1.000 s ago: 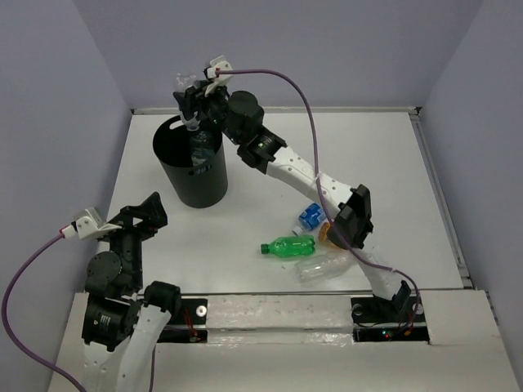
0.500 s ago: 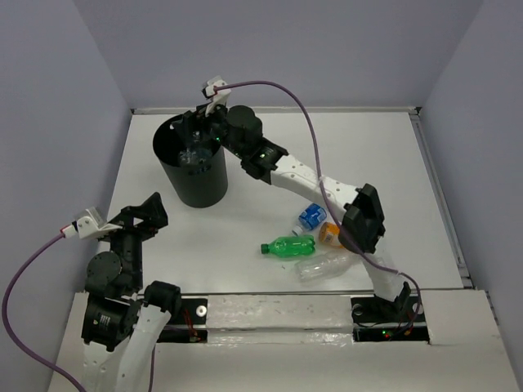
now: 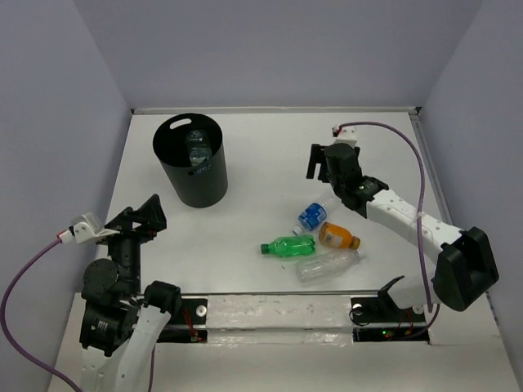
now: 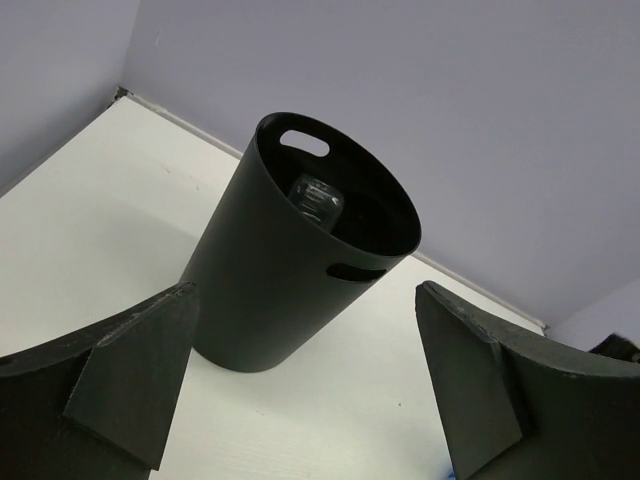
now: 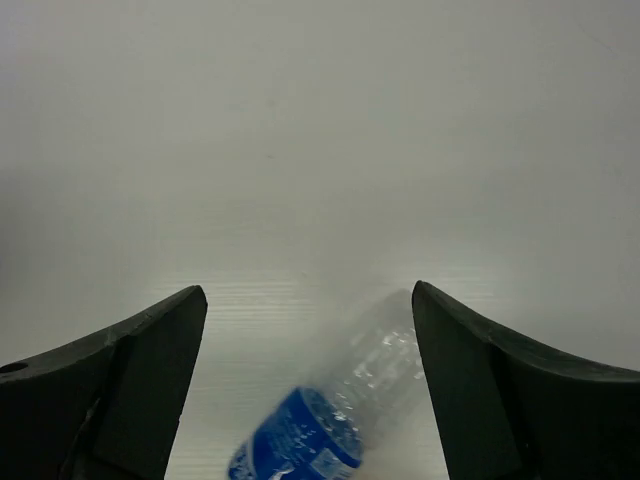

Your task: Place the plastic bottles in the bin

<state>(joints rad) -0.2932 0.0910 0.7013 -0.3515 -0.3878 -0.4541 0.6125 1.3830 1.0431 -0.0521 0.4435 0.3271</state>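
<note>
The black bin [image 3: 193, 173] stands at the back left, and clear bottles [image 3: 196, 145] lie inside it. In the left wrist view one clear bottle [image 4: 316, 201] shows inside the bin [image 4: 280, 290]. On the table lie a blue-labelled bottle [image 3: 311, 216], an orange bottle [image 3: 339, 237], a green bottle [image 3: 290, 245] and a clear bottle [image 3: 327, 265]. My right gripper [image 3: 317, 162] hangs open and empty just behind the blue-labelled bottle [image 5: 320, 425], which shows blurred low between its fingers [image 5: 130, 380]. My left gripper [image 3: 144, 216] rests open near its base, facing the bin.
Purple walls close the table at the back and sides, with a raised rim [image 3: 425, 155] along the right side. The bin is the only tall obstacle.
My right arm has swung from above the bin back to the right, over the table's middle, and its jaws have opened. The clear bottle it held now lies in the bin. The left arm stays put.
</note>
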